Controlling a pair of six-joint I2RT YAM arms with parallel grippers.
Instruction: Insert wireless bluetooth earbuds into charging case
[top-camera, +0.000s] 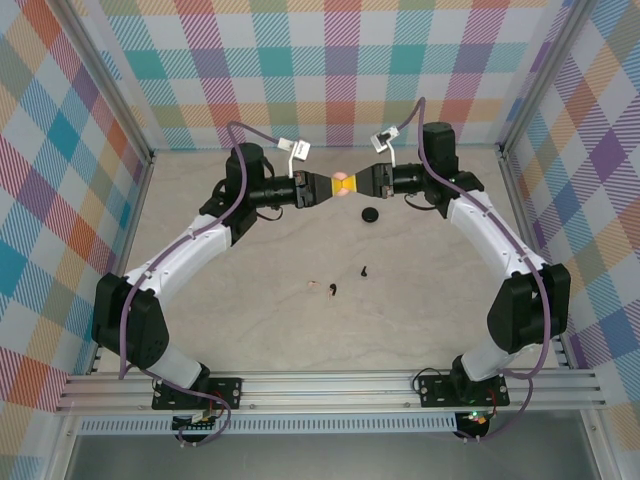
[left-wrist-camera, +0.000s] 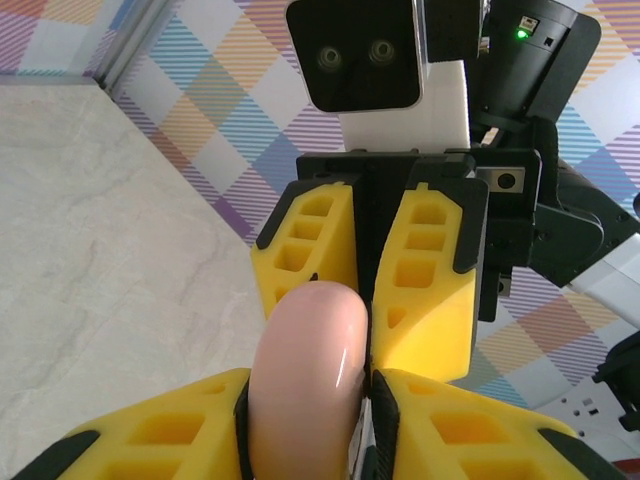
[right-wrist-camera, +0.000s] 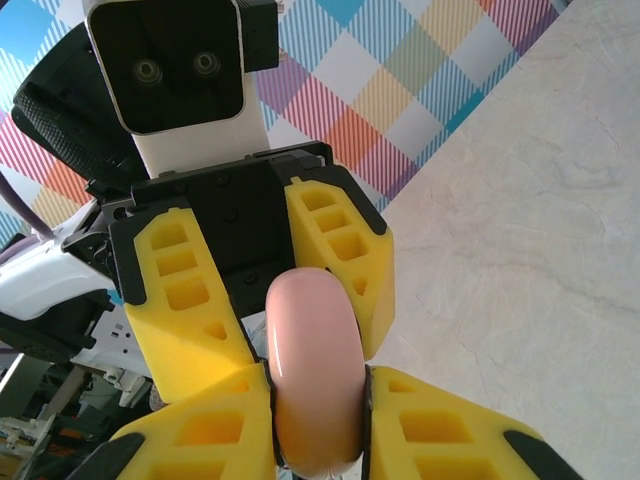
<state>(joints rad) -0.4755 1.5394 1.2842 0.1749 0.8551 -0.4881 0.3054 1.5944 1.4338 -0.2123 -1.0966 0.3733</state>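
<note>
Right gripper clamps the pink case (top-camera: 343, 184) at the far middle, with the left gripper still part open around it. An uneven pull could drop it. The earbuds (top-camera: 331, 290) lie nearer on the table (top-camera: 420, 330).

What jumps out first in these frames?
Both arms meet over the far middle of the table. The right gripper clamps one pink case, with the left gripper still part open around it from the opposite side, above the surface. Loose on the table nearer the bases lie a black earbud, a second black earbud and a whitish earbud. A black disc sits near the right gripper.
</note>
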